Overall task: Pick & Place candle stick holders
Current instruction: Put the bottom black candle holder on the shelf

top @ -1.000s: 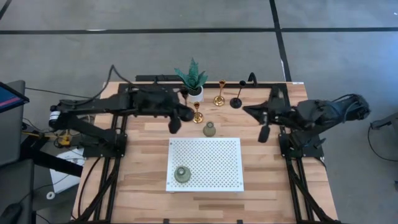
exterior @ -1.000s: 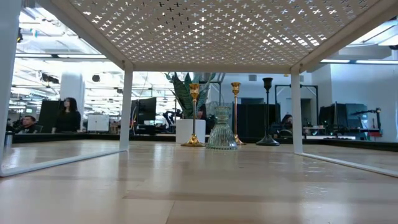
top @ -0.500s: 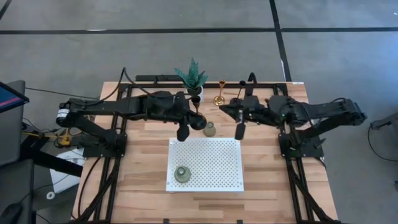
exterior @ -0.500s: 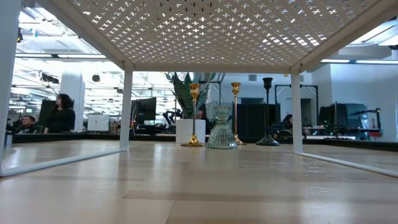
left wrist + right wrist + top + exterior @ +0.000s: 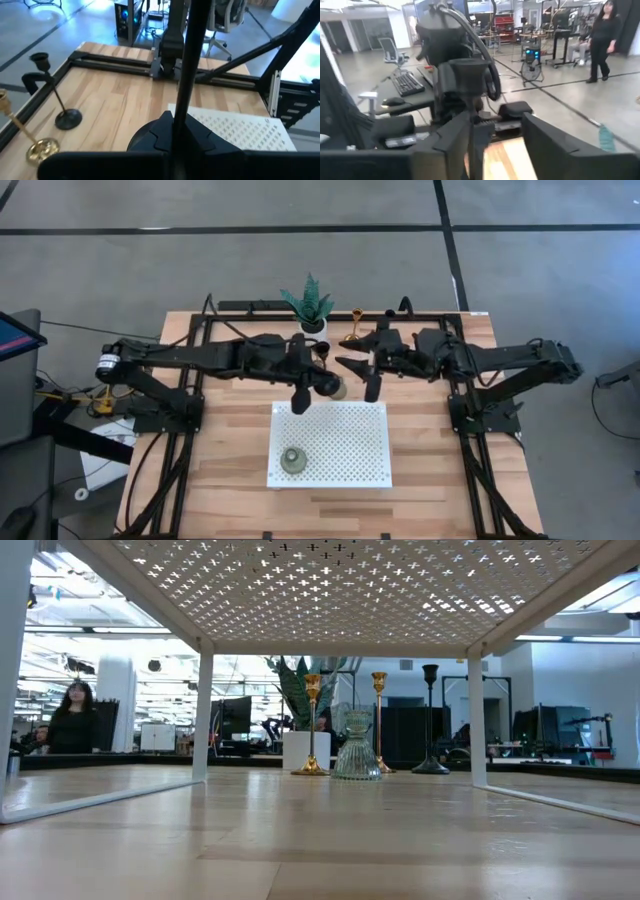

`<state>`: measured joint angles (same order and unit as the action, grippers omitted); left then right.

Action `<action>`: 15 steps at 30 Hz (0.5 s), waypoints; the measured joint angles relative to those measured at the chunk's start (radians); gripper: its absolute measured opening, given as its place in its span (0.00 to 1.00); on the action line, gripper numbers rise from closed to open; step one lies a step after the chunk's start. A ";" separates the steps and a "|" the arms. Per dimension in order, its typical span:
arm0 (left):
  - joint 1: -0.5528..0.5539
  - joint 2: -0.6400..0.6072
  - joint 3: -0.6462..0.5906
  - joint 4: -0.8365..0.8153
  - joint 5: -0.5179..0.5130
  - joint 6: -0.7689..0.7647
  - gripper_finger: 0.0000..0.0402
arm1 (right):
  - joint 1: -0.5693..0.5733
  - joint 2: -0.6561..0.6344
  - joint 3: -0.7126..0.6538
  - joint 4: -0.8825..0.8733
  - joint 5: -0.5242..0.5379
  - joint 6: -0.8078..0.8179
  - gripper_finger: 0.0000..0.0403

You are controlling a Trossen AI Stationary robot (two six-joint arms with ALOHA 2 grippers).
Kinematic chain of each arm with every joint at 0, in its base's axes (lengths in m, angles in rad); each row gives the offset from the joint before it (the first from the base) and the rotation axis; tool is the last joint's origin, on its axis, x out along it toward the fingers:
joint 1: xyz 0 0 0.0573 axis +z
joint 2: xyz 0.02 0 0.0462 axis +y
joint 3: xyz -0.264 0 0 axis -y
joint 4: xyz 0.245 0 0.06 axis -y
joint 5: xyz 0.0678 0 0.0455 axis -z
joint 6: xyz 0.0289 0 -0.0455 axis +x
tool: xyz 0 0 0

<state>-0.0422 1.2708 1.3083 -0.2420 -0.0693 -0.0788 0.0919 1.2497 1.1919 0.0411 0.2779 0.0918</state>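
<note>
My left gripper (image 5: pixel 172 134) is over the table's middle (image 5: pixel 322 382), shut on a black candle stick holder (image 5: pixel 189 55). My right gripper (image 5: pixel 500 150) faces it from the right (image 5: pixel 350 367), open with nothing between its fingers. One grey-green holder (image 5: pixel 292 460) stands on the white perforated rack (image 5: pixel 345 445). The other (image 5: pixel 357 745) stands on the table just below my left gripper. Two gold holders (image 5: pixel 311 725) (image 5: pixel 379 720) and a second black holder (image 5: pixel 56 100) stand on their bases near the far edge. My left gripper pinches the black holder's stem at its lower end (image 5: pixel 175 117) between the two shut fingers. The fingers themselves hide the exact spot. The stem sticks out past the fingertips, and the holder is clear of the table.
A green spiky plant in a white pot (image 5: pixel 311 308) stands at the far edge. A black clamp (image 5: pixel 31 82) sits at the far edge, right of the middle. The rack's legs (image 5: pixel 203 715) stand on the wooden table. A person (image 5: pixel 600 40) walks in the room beyond.
My left gripper has moved toward the table's right and near edges, ending at the rack's far edge. My right gripper has travelled toward the table's left edge and now hangs close to the left gripper. The standing holders have kept still.
</note>
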 joint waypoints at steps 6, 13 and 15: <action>0.000 0.028 -0.001 0.027 0.001 0.000 0.03 | -0.011 0.000 0.000 -0.010 -0.045 0.040 0.56; 0.001 0.061 0.000 0.123 0.032 0.004 0.03 | -0.011 0.001 0.000 -0.060 -0.071 0.041 0.54; 0.003 0.075 0.000 0.136 0.038 0.004 0.03 | -0.011 0.001 0.000 -0.060 -0.072 0.041 0.52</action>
<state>-0.0387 1.3458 1.3083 -0.1059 -0.0314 -0.0750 0.0811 1.2503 1.1919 -0.0189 0.2062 0.1326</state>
